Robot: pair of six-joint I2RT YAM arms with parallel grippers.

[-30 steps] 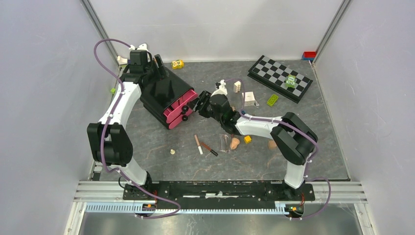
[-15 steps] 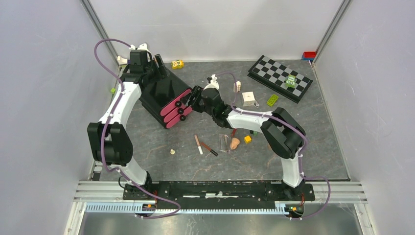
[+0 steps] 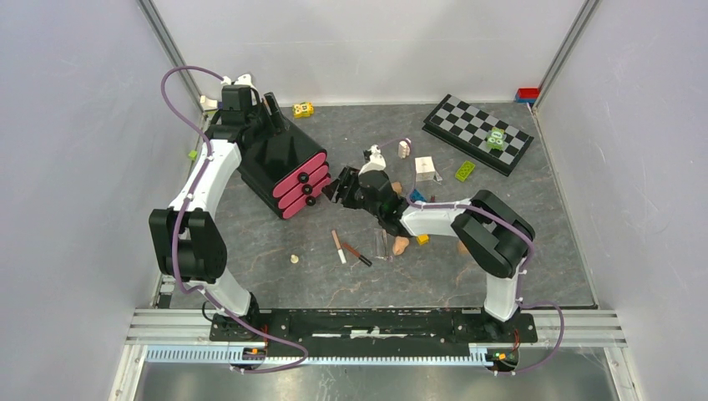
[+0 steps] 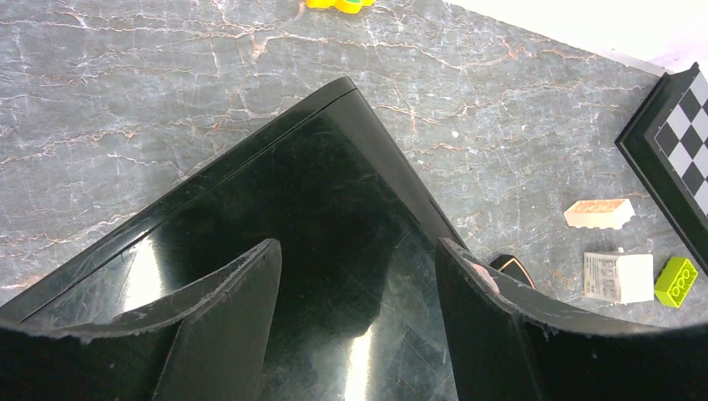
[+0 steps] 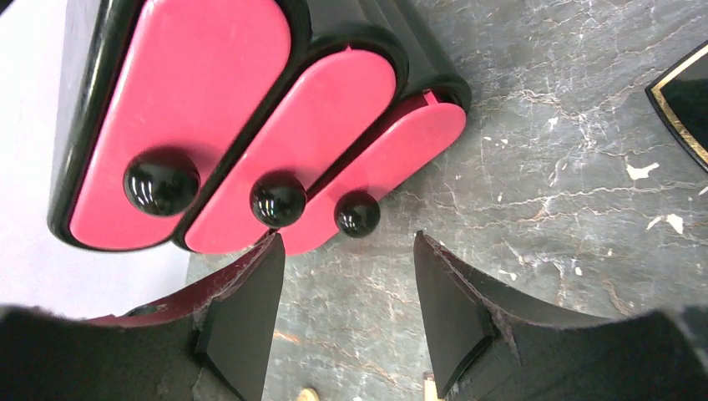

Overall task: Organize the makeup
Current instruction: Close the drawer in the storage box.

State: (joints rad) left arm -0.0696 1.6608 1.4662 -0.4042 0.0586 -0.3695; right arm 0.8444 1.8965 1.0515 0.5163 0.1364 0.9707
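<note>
While your left gripper [image 4: 357, 255] sat wide open over the black drawer box [image 4: 317, 192], gripping nothing, your right gripper [image 5: 344, 244] gaped empty just short of its pink drawers [image 5: 292, 142]. Loose makeup [image 3: 338, 246] lay on the table [image 3: 275, 276] at five o'clock from that box, beside a peach sponge [image 3: 401, 244].

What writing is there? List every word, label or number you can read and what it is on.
No text can be read in any view.
On the white cube: faint grey print on one face, too blurred to read.
On the chessboard and the drawer box: no lettering visible.
</note>
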